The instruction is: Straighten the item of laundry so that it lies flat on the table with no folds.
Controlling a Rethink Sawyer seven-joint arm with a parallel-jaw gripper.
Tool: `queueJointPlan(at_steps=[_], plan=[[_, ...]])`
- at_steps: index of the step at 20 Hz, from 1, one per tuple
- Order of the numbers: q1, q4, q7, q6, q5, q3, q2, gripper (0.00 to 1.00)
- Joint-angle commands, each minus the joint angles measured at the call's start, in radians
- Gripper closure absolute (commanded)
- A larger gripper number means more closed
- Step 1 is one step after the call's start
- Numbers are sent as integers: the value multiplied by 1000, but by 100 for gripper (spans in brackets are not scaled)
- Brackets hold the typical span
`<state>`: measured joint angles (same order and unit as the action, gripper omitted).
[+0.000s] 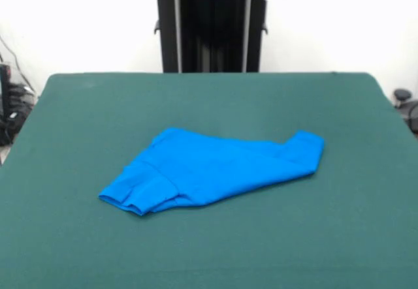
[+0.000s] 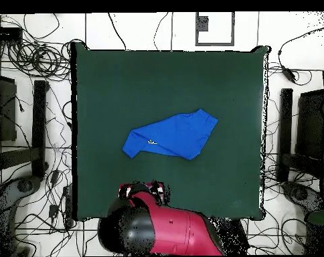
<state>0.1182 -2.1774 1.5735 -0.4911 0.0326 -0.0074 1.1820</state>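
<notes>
Cables (image 2: 37, 57) lay on the floor around the table (image 2: 98, 87); nothing stood between arm and cloth. The blue T-shirt (image 1: 209, 168) lay folded over near the table's centre. The gripper (image 2: 146, 190) sat at the table edge, apart from the shirt; its fingers were open.

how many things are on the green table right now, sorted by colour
Blue: 1, the folded T-shirt
Other colours: 0
Total: 1 thing on the table. The red and black robot arm sits at the table's edge in the overhead view, not on the cloth.
</notes>
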Motion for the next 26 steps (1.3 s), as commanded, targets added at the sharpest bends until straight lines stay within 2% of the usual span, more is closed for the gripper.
queueJointPlan(at_steps=[1, 5, 16, 26], plan=[[-32, -44, 222, 229, 36, 10, -170, 0], [-48, -31, 242, 286, 14, -11, -207, 0], [10, -57, 212, 417, -3, 39, -298, 0], [-23, -43, 236, 501, -15, 16, -359, 0]])
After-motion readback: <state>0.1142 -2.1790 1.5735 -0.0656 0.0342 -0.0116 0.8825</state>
